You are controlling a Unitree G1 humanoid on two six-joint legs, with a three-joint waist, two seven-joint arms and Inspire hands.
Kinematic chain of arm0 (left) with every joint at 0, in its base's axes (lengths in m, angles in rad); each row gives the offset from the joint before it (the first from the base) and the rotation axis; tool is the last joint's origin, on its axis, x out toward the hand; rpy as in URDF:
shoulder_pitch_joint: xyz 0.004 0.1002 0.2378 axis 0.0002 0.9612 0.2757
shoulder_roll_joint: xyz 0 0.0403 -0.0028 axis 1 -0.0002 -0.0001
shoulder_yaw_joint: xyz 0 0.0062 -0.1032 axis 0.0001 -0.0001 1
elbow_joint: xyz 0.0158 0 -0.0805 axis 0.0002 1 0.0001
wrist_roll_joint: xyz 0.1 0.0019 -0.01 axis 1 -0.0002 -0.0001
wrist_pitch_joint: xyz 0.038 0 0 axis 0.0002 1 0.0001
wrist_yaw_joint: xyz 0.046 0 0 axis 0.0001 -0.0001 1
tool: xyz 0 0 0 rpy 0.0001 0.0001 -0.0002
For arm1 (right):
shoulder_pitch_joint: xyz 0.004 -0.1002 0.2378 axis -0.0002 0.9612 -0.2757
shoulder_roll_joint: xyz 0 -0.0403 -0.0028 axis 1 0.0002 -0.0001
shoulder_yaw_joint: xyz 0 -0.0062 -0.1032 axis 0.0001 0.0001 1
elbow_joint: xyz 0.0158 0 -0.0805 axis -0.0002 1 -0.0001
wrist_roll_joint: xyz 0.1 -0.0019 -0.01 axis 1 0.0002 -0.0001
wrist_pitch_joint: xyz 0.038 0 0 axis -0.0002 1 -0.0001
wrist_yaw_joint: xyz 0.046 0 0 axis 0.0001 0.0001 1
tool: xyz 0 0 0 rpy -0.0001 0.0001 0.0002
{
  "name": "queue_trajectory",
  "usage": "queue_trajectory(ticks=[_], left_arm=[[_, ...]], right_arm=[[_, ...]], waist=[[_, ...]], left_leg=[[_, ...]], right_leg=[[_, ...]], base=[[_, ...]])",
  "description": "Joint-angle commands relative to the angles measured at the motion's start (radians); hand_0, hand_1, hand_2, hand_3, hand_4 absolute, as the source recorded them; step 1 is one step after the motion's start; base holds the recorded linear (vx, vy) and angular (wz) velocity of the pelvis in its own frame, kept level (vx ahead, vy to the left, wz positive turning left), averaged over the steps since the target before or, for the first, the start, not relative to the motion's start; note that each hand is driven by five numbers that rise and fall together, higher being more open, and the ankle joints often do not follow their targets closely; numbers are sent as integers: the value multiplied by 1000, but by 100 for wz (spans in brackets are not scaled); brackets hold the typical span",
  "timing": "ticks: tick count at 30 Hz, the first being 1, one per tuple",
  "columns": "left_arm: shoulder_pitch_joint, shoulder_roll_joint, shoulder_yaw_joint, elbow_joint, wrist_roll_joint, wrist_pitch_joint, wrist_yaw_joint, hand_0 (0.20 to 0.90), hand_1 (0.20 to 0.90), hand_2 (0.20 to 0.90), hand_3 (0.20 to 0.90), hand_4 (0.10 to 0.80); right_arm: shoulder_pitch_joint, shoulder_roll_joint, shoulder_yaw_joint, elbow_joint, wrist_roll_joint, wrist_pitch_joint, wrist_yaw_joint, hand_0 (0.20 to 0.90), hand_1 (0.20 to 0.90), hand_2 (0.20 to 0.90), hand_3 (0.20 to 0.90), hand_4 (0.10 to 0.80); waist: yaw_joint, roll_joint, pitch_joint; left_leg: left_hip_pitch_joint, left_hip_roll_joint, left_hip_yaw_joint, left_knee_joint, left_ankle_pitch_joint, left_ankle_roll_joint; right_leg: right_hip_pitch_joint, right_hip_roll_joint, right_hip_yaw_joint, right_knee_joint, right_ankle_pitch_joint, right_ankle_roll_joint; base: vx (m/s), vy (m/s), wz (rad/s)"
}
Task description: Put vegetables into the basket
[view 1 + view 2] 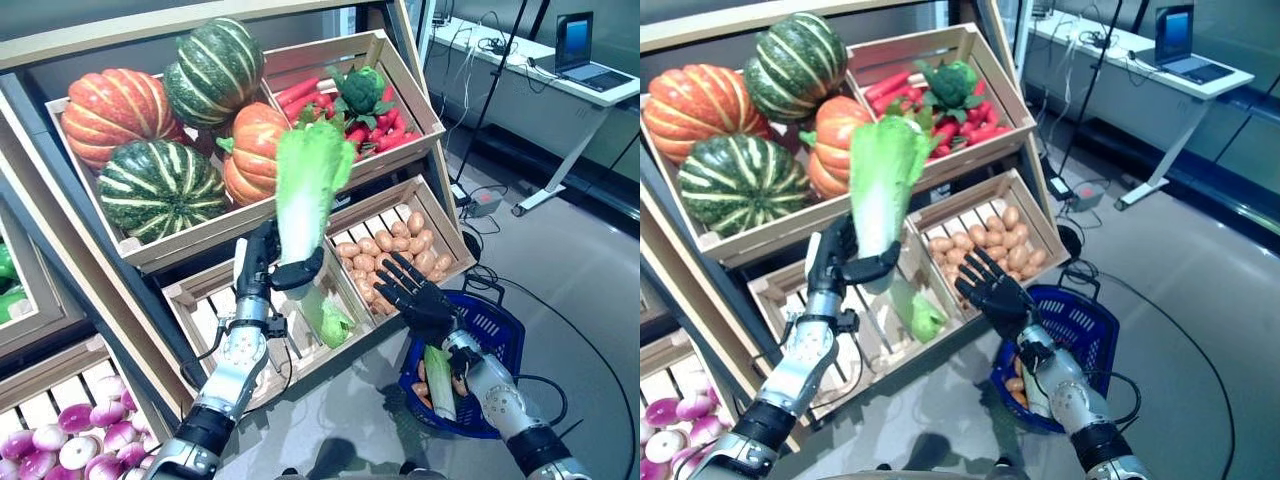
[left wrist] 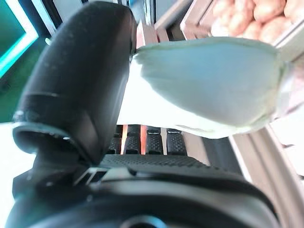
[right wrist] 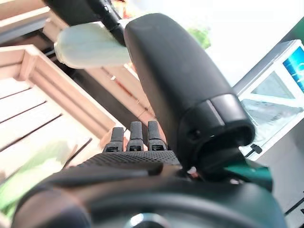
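Observation:
My left hand is shut on a long green-and-white cabbage and holds it upright by its white base, in front of the wooden stand. The cabbage's pale base shows past the thumb in the left wrist view. My right hand is open with fingers spread, by the crate of potatoes, beyond the blue basket, right of the cabbage. The basket stands on the floor and holds a pale green-and-white vegetable and some orange ones.
The wooden stand with slanted crates rises at left and centre. Another green cabbage lies in the lower crate under my left hand. A white desk with a laptop stands at the back right, with cables on the grey floor.

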Motion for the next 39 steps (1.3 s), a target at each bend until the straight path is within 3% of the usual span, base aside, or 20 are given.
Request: queue_trajectory(ticks=[1,4,17,39], left_arm=[[-145,85,-15,-124,114,-201,-21,300,300,300,300,400],[-163,106,-27,-171,132,-232,-62,300,300,300,300,400],[-199,135,-67,-186,84,-235,-166,300,300,300,300,400],[-217,152,-94,-133,105,-205,-199,300,300,300,300,400]], right_arm=[[-126,18,-34,-97,96,-30,77,900,900,900,900,800],[-134,22,-29,-106,143,-46,113,900,900,900,900,800],[-184,36,-33,-112,164,-82,151,900,900,900,900,800],[-354,-33,-68,-272,162,-148,160,900,900,900,900,800]], waist=[[3,-42,-61],[4,-41,-66],[1,-33,-81],[4,-40,-85]], left_leg=[[-33,-19,-22,-22,-2,9],[-31,-21,-22,-28,-7,12],[-14,-28,-21,-28,-25,17],[-12,-38,-35,-28,-35,22]], right_leg=[[37,-39,-22,0,-8,-8],[37,-36,-20,-5,-8,-6],[49,-36,-2,-10,-13,-3],[51,-41,15,-8,-21,0]], base=[[22,0,5],[7,0,1],[9,2,0],[0,0,0]])
